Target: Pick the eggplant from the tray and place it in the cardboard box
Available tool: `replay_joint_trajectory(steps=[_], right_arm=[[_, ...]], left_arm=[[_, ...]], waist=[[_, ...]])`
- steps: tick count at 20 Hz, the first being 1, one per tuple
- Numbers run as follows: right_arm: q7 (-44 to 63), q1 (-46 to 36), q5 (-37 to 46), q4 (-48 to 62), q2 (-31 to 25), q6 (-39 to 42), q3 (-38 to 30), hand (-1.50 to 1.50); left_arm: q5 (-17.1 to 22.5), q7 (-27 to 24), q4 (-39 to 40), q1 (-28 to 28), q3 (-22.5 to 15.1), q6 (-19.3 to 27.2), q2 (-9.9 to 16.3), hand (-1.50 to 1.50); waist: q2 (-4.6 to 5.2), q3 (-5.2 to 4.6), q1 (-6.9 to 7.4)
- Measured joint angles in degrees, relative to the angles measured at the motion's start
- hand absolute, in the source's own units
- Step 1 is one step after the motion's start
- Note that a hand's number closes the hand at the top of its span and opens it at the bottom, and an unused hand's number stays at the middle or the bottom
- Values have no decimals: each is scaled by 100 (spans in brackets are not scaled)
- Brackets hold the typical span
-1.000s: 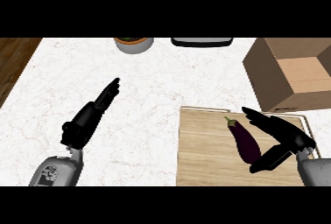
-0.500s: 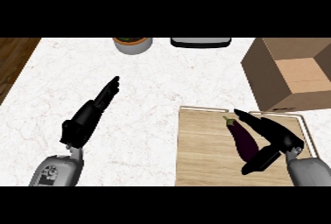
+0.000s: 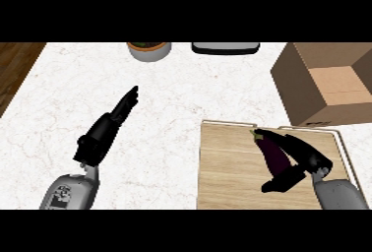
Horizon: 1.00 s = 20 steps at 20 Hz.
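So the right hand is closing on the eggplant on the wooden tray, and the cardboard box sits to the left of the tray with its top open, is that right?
Not quite. The head view shows the cardboard box at the counter's far right, beyond the tray's right corner, not to its left. The rest holds: the right hand curls round the eggplant on the tray, and the box is open on top.

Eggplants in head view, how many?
1. The eggplant lies on the wooden tray at lower right, with the right hand closing around it. None shows inside the cardboard box, though its near walls hide part of the floor.
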Motion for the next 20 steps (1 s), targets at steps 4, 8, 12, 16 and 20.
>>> replay_joint_trajectory(steps=[4, 8, 12, 16, 20], right_arm=[[-202, 5, 174, 55, -3, -26, 2, 150], [-650, 27, 453, 168, -39, -158, 16, 150], [-1692, 76, 1288, 14, -727, -398, 266, 150], [-2697, 128, 2345, -256, -1768, -974, 440, 150], [-3757, 445, 3030, -155, -2280, -2163, 274, 150]], left_arm=[[33, 55, -5, -20, 38, -40, -21, 0], [-109, 11, -13, 62, -64, 25, -98, 0], [-56, 53, 3, -22, 13, -8, -76, 0], [-33, 80, 6, -19, 76, -9, -40, 0], [0, 22, 2, 24, 117, -30, -21, 0]], waist=[[-15, -22, -4], [-29, -34, -1], [-1, 25, 25], [23, 71, -27], [50, 89, -56]])
